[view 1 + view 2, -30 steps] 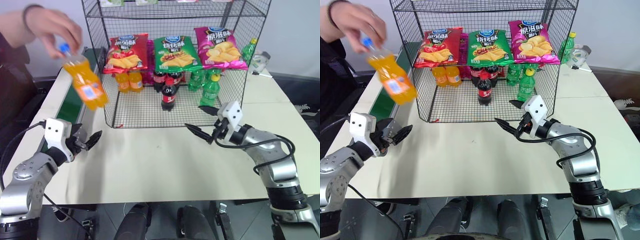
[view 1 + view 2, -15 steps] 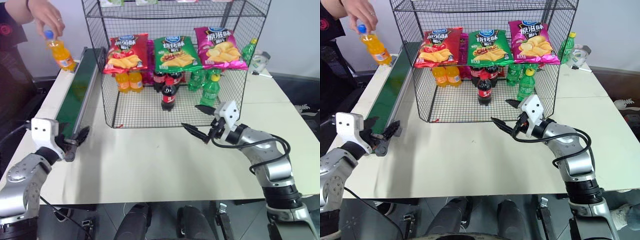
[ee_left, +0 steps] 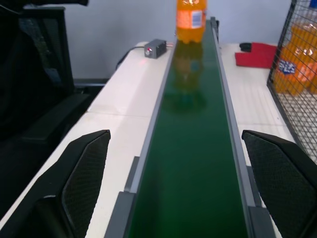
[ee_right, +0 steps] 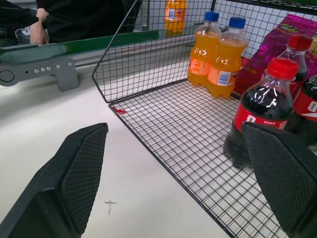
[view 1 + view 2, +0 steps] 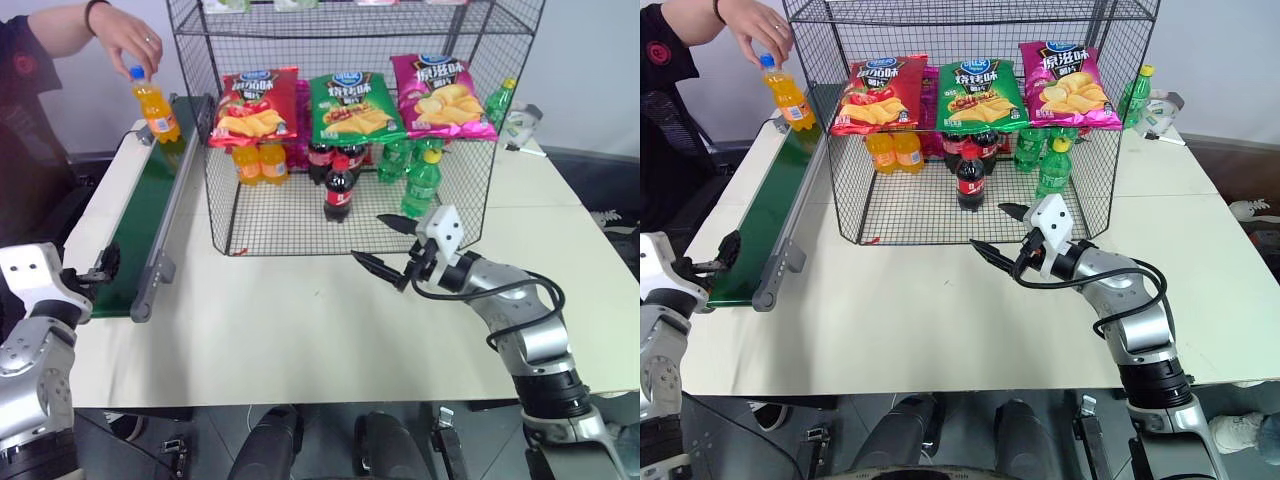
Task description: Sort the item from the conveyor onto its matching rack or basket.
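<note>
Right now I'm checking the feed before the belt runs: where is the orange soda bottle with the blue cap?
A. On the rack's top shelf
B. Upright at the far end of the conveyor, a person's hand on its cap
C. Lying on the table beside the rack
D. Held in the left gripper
B: the orange soda bottle stands upright on the conveyor at its far end, with the person's hand at its cap.
</note>
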